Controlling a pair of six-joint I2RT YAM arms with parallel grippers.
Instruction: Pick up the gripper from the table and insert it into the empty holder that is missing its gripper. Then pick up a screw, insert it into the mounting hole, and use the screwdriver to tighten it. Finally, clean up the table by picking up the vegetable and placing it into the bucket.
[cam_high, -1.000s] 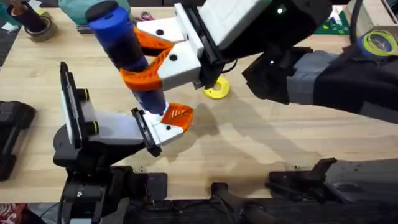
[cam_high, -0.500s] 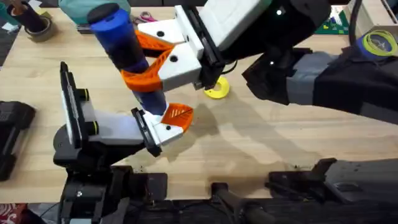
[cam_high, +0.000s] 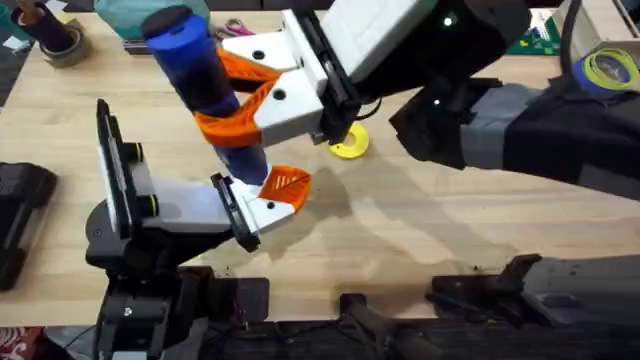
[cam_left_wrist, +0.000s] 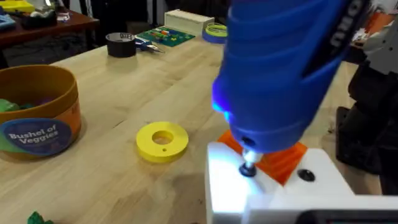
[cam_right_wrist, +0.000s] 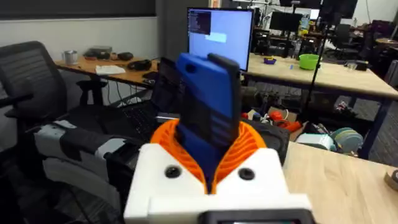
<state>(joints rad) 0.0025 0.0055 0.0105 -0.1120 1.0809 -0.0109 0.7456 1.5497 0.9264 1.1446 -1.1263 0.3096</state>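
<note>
Light wood table (cam_high: 450, 220), office desks and monitors behind in the right wrist view. Right gripper (cam_high: 235, 95), upper centre of the overhead frame, is clamped on the blue screwdriver (cam_high: 200, 75); long axis near vertical, bit down. Bit tip sits on a screw (cam_left_wrist: 248, 169) in the white holder (cam_left_wrist: 273, 193), orange gripper wedge (cam_high: 287, 184) seated there. Left gripper: closed. Bucket (cam_left_wrist: 37, 115) sits at the left wrist frame's left edge, yellow disc (cam_left_wrist: 162, 139) beside it.
</note>
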